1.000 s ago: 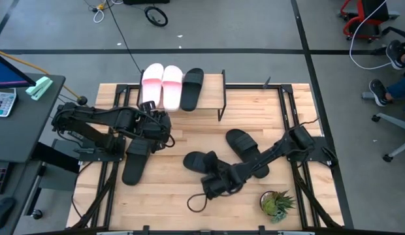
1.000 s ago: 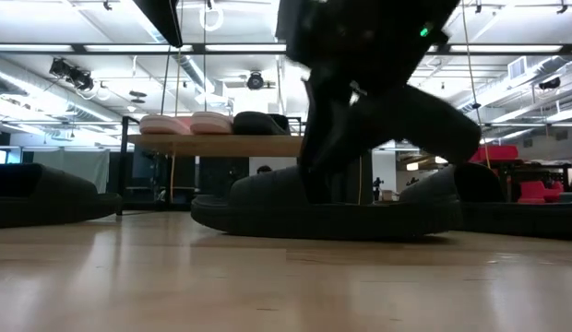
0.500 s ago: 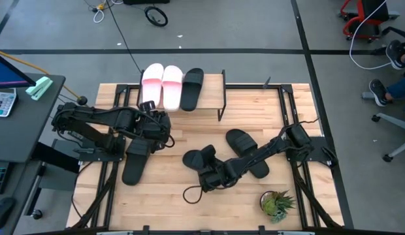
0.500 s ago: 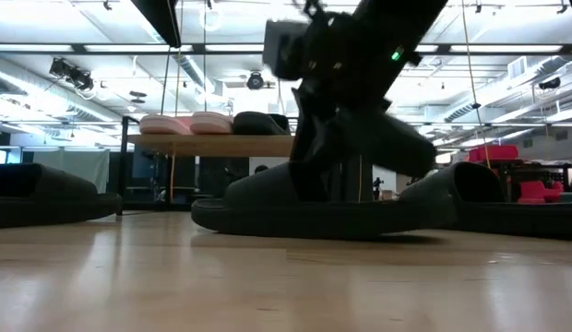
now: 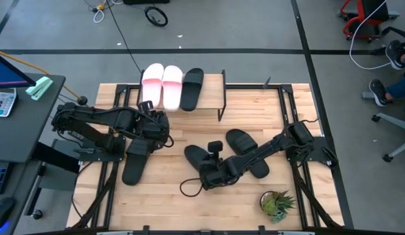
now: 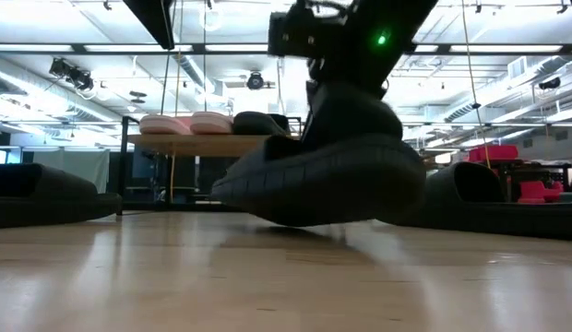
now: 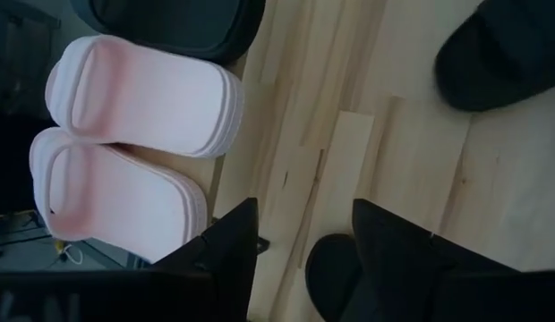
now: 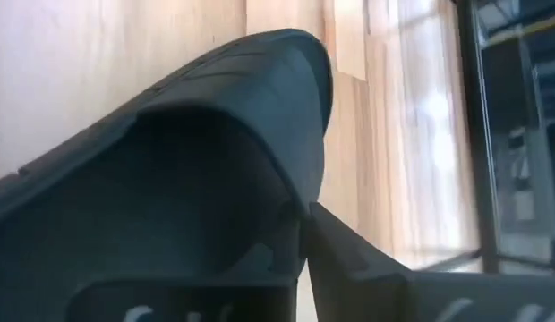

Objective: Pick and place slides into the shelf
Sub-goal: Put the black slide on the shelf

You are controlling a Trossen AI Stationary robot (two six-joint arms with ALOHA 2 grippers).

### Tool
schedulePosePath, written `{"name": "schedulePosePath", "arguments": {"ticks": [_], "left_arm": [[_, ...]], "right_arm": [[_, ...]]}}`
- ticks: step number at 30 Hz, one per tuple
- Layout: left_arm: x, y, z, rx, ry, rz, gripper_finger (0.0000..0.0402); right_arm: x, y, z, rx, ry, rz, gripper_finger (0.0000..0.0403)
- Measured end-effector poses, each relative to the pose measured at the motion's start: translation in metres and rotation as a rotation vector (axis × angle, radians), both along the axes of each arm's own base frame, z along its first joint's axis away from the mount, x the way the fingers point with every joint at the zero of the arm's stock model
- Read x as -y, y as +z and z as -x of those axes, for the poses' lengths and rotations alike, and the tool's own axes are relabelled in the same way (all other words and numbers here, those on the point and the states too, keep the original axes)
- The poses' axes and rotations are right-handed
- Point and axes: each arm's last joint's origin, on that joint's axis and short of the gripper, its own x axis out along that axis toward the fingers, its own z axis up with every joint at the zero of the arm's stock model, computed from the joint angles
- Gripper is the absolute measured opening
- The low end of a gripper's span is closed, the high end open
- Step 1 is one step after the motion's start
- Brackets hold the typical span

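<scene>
Right gripper (image 5: 212,171) clamped on a black slide (image 5: 201,158), tilted just off the table (image 5: 170,196). Probably light, rubbery foam, bendy; best pinched by the strap. Left gripper (image 5: 157,128) idle, parted, near the shelf (image 5: 212,91) carrying three slides.

A small potted plant (image 5: 277,203) sits near the table's right corner; a calculator (image 5: 2,102) lies far left.

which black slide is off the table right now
The black slide held by the right gripper, near the table's middle: its sole hangs tilted above the wood. The other black slides lie flat.
</scene>
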Motion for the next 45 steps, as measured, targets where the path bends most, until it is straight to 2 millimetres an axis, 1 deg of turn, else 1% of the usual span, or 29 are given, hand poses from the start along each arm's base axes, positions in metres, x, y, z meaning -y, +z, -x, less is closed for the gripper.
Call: {"name": "schedulePosePath", "arguments": {"ticks": [2,4,6,9,12,15,18,22,25,29,32,35,37,41,45], "left_arm": [[0.000,0.000,0.001,-0.012,0.001,-0.002,0.0186],[0.000,0.000,0.002,-0.020,0.002,-0.003,0.0188],[-0.001,-0.001,0.003,-0.032,0.004,-0.005,0.0190],[-0.001,0.001,0.008,-0.029,0.032,0.002,0.0193],[-0.003,0.006,0.015,-0.004,0.041,0.005,0.0194],[-0.006,0.015,0.025,0.043,0.048,0.009,0.0190],[-0.009,0.025,0.037,0.096,0.049,0.019,0.0186],[-0.012,0.037,0.055,0.171,0.051,0.032,0.0187],[-0.014,0.043,0.066,0.215,0.050,0.041,0.0191],[-0.016,0.049,0.078,0.254,0.050,0.049,0.0194],[-0.017,0.051,0.083,0.270,0.049,0.053,0.0192],[-0.017,0.052,0.084,0.273,0.046,0.052,0.0188],[-0.017,0.052,0.084,0.268,0.039,0.049,0.0186],[-0.017,0.052,0.084,0.258,0.024,0.041,0.0187],[-0.017,0.051,0.083,0.258,0.027,0.042,0.0192]], "right_arm": [[-0.005,0.006,0.004,0.035,-0.012,0.037,0.0022],[-0.010,0.017,0.009,0.074,-0.014,0.122,0.0025],[-0.012,0.035,0.015,0.146,-0.037,0.240,0.0020],[-0.006,0.065,0.024,0.263,-0.122,0.427,0.0009],[0.013,0.097,0.030,0.382,-0.254,0.542,0.0010],[0.044,0.125,0.033,0.508,-0.405,0.517,0.0008],[0.081,0.141,0.032,0.545,-0.514,0.492,0.0007],[0.131,0.144,0.027,0.497,-0.616,0.507,0.0007],[0.165,0.138,0.021,0.472,-0.666,0.472,0.0007],[0.202,0.120,0.015,0.394,-0.710,0.454,0.0007],[0.225,0.111,0.014,0.331,-0.728,0.458,0.0007],[0.242,0.103,0.013,0.298,-0.730,0.428,0.0007],[0.251,0.102,0.014,0.300,-0.735,0.403,0.0007],[0.263,0.103,0.012,0.357,-0.728,0.335,0.0008],[0.271,0.104,0.010,0.410,-0.714,0.273,0.0009]]}}
